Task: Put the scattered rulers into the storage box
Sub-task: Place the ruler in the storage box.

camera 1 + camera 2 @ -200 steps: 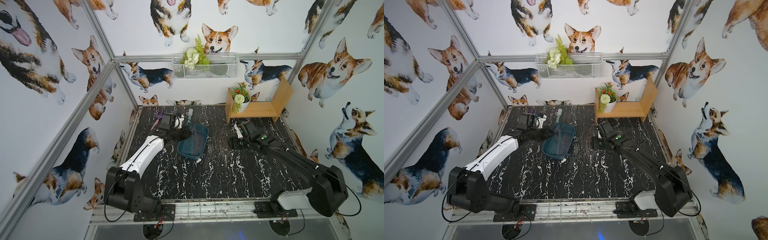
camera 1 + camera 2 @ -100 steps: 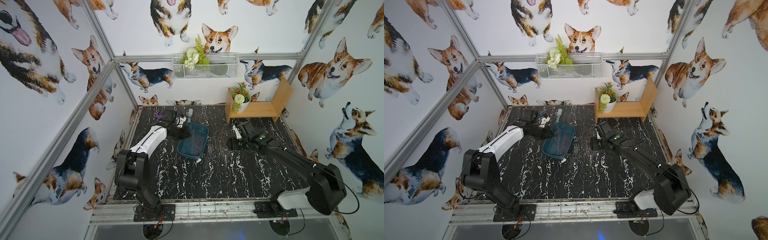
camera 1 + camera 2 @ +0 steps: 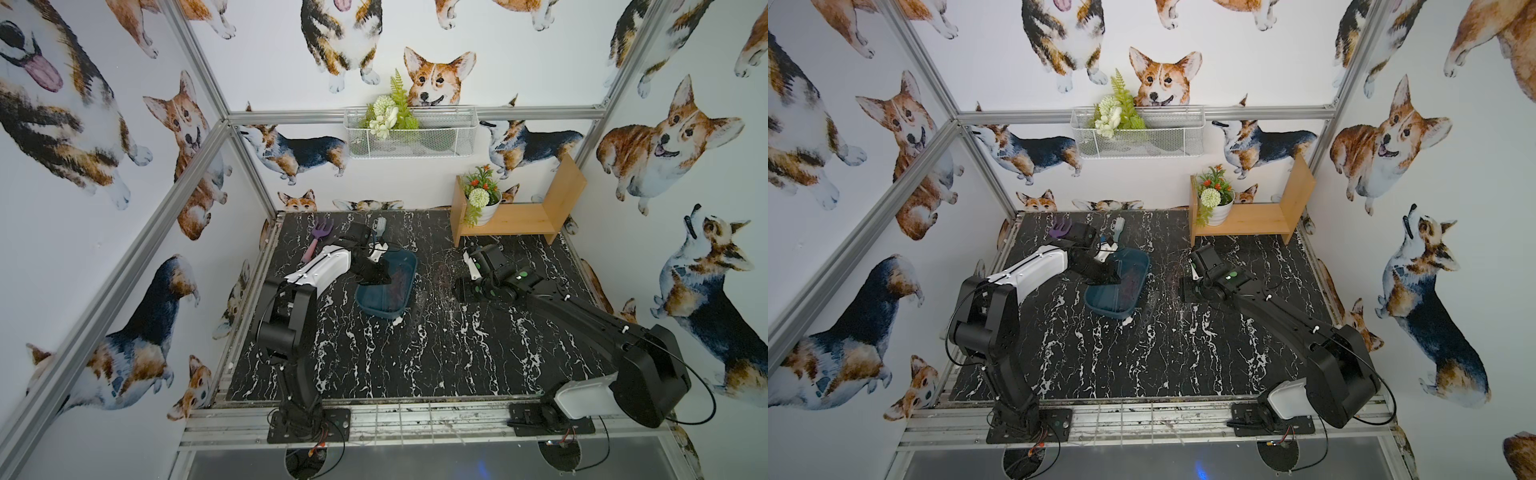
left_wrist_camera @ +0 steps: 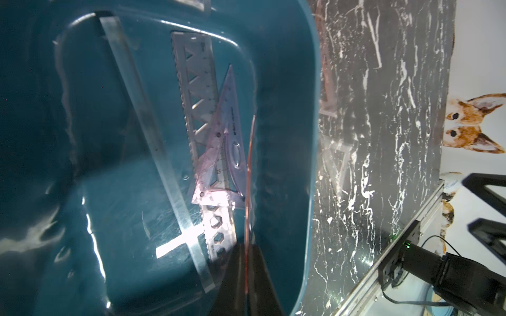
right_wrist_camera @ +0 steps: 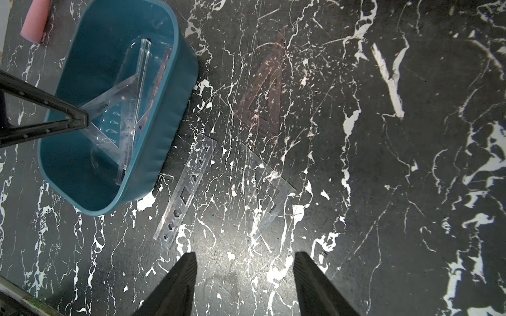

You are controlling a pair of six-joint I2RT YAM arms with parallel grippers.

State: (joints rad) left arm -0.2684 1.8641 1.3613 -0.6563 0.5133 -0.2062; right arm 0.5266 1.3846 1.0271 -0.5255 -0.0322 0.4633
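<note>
Top views, both: find the storage box left of centre on the black marble table, the left gripper dipped into it, the right gripper low over the table to its right, apart from it. Note behind the box a purple toy rake and a pale brush, and at the back right a wooden shelf with a potted plant. Left wrist view: see fingers pressed together on a reddish ruler held edge-on close along the box's side wall; see flat on the box floor a clear straight ruler, a stencil ruler and a pink set square, overlapping. Right wrist view: see fingers spread apart over bare table; see outside the box a second stencil ruler just beside its wall, a clear set square next to that and a reddish set square farther along; note the left gripper across the rim, covering part of the rulers inside.
</note>
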